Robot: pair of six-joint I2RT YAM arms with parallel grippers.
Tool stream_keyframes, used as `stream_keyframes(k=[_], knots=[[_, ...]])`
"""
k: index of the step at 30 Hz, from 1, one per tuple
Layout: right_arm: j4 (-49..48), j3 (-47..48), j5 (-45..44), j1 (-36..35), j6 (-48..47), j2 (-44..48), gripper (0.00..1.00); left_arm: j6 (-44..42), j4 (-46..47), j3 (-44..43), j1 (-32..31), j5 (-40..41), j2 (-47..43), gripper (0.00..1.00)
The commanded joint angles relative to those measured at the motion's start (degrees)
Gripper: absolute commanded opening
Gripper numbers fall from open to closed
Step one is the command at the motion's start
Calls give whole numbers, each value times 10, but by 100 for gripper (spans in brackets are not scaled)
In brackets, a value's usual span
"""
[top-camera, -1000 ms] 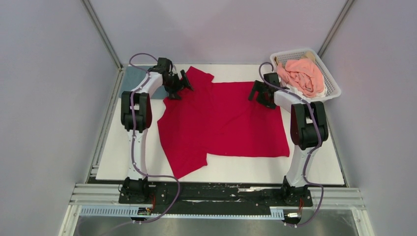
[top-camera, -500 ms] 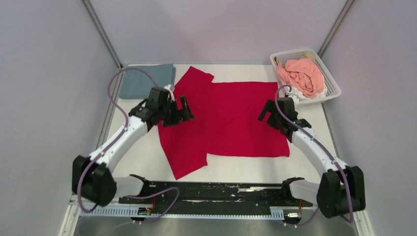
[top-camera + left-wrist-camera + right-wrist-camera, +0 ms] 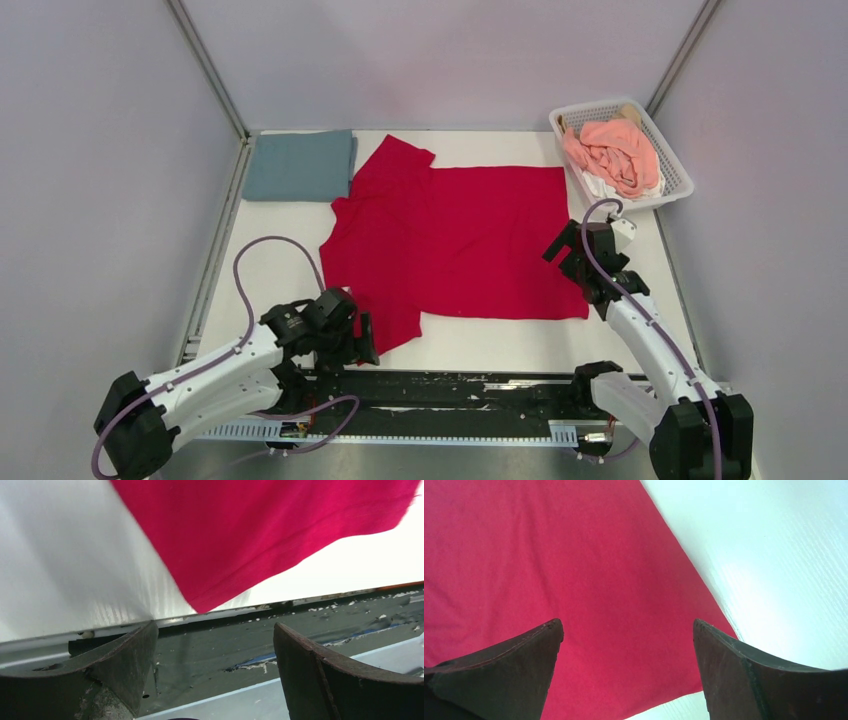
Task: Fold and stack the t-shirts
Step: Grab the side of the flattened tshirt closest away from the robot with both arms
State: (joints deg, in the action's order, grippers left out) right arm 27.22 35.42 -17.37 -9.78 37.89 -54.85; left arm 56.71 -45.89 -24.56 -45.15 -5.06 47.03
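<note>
Folding red shirt, spread flat on bench. Left jaws released by near-left corner, right jaws released over near-right corner. Next: pinch both corners, fold away.

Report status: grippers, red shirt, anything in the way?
Left gripper open, empty, at near-left corner of red t-shirt. Right gripper open, empty, above near-right corner. Shirt spread out. Nothing blocking.

Red t-shirt spread flat at centre; grey-blue t-shirt folded, far left; salmon-pink t-shirt and white t-shirt crumpled in lattice basket.
</note>
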Motion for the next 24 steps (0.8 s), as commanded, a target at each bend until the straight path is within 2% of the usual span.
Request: stream_keyframes(k=[1,5,10,14,17,19,24], knots=[[-8,-3,-28,3,14,4,100,76,-2,20,-13,12,-25,91],[-8,0,-25,3,12,-7,100,86,31,22,-13,34,-15,85],[-8,0,-28,4,7,-9,100,76,34,-22,-13,62,26,80],[-8,-1,-30,4,3,-6,100,59,-1,-62,-13,66,50,79],[-8,-2,-31,4,1,-3,100,36,-77,-116,-13,63,61,79],[-8,-5,-34,5,3,-3,100,26,-95,-126,-13,71,62,79],[-8,-7,-38,6,2,-2,100,19,-54,-105,-13,57,100,78]])
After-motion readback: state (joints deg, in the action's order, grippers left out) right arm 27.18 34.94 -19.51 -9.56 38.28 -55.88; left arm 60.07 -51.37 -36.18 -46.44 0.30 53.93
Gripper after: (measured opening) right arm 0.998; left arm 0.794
